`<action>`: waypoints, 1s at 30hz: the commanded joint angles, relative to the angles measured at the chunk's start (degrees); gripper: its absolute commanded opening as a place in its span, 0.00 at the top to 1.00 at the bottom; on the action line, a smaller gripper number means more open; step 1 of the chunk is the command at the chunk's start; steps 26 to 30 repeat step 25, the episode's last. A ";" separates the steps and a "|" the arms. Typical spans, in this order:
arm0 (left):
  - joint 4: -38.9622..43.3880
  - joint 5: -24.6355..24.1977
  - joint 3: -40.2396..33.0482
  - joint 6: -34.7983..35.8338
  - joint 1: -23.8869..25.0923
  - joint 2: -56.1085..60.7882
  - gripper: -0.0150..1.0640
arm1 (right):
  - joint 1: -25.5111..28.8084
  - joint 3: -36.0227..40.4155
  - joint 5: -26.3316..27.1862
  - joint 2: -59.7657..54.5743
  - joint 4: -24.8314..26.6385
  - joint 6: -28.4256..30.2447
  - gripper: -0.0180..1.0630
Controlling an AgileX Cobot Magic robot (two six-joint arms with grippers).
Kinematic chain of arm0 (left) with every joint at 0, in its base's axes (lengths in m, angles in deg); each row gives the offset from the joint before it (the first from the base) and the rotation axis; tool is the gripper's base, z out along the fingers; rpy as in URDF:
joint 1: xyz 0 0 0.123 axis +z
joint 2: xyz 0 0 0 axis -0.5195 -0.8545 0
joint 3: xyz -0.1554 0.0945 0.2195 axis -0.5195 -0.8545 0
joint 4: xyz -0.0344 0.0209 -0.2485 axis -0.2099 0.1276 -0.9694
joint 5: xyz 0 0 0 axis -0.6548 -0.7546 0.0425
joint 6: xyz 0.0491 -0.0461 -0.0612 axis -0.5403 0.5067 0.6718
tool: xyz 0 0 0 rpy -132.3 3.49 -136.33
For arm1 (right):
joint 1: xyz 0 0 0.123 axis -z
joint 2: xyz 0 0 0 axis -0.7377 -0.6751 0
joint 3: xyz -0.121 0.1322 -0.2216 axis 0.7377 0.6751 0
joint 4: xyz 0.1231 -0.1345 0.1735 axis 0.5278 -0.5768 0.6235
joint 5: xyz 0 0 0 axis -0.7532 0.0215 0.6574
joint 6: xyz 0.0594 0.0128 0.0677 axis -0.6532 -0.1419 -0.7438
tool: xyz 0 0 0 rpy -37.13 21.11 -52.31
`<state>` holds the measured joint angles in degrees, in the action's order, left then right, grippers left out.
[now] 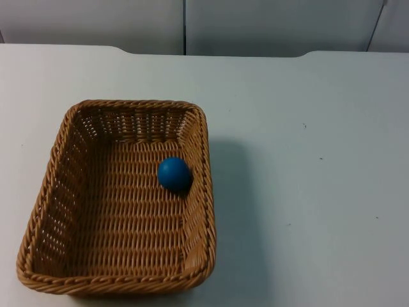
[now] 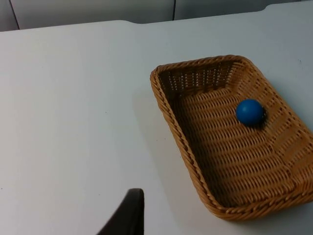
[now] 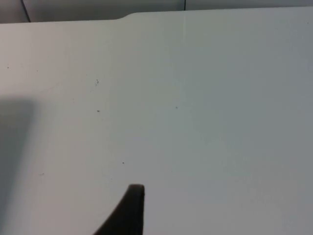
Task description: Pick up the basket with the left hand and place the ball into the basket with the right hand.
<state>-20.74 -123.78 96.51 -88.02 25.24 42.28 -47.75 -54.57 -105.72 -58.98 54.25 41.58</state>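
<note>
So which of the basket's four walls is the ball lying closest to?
The blue ball lies beside the basket's long wall on the right arm's side, well clear of the other three.

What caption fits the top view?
Blue ball resting inside the wicker basket on the white table.

No text, label, brand, number or sign can be read on anything here.

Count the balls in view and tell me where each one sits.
1. A blue ball lies inside the wicker basket, on its floor close to the wall that faces the bare table. Nothing suggests another is hidden.
</note>
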 commanded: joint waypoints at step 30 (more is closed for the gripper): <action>1.17 0.14 -0.47 -3.06 4.85 0.28 0.01 | 0.36 0.23 0.55 0.16 -0.04 -0.06 0.01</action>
